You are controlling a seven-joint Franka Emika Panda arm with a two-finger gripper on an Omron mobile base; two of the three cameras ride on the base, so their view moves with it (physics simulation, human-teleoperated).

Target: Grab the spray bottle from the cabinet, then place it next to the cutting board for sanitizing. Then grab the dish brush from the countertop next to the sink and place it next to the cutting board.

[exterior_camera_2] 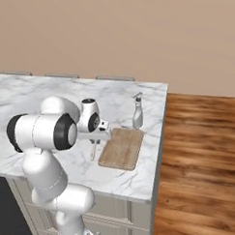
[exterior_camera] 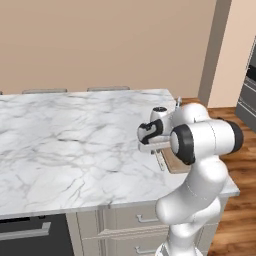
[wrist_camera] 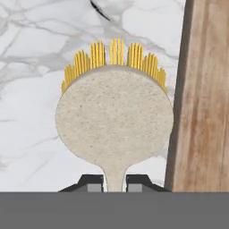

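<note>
Marble countertop [exterior_camera_2: 22, 102] stretches pale and veined across your whole working area, with wood floor off to the right. Reading the right base view from the left: the arm's white bulk, then the gripper [exterior_camera_2: 95, 140] hanging just above the stone, then the cutting board [exterior_camera_2: 122, 148], and at the board's far corner the spray bottle [exterior_camera_2: 137, 113] standing upright, just beside it and seemingly already delivered. In the hand view your fingers [wrist_camera: 92, 183] are pinched tight on the thin neck of the dish brush [wrist_camera: 114, 118], whose round pale head and yellow bristles hang between you and the marble, the board's edge just to its right. So you look to be on the last step: setting the brush down beside the board. To do it well, lower until the head meets the stone, keep it clear of the board's edge so it lies flat on the counter, not propped on the wood, then open and lift straight away so you do not drag it.
</note>
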